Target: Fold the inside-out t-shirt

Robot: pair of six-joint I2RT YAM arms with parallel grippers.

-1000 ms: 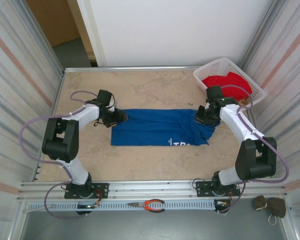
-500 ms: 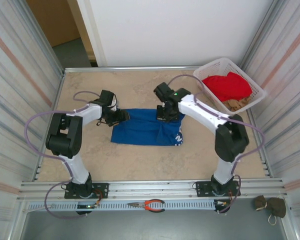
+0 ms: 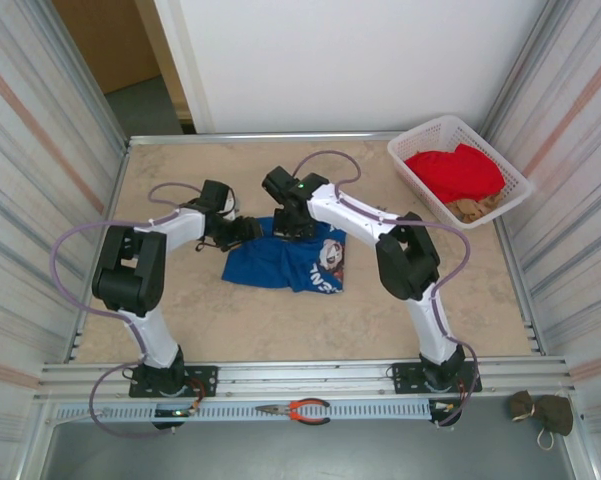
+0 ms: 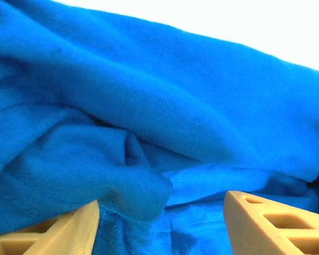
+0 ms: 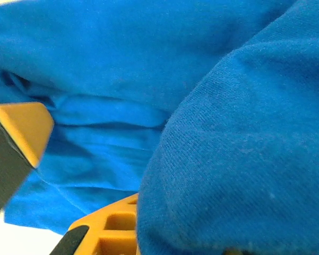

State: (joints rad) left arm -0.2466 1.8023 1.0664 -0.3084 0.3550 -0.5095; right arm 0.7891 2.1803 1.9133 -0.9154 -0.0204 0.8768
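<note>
Here, a red garment and a tan cloth are held in the white basket at the far right corner of the beige table, which is flanked by ribbed panels. The blue t-shirt is bunched at mid-table. A fold of it is clamped in the right gripper, and the left gripper is spread apart at its left edge. Pliers are laid on the near rail.

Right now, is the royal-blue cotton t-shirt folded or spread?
Partly folded: the royal-blue cotton t-shirt lies doubled over, white print up.
</note>
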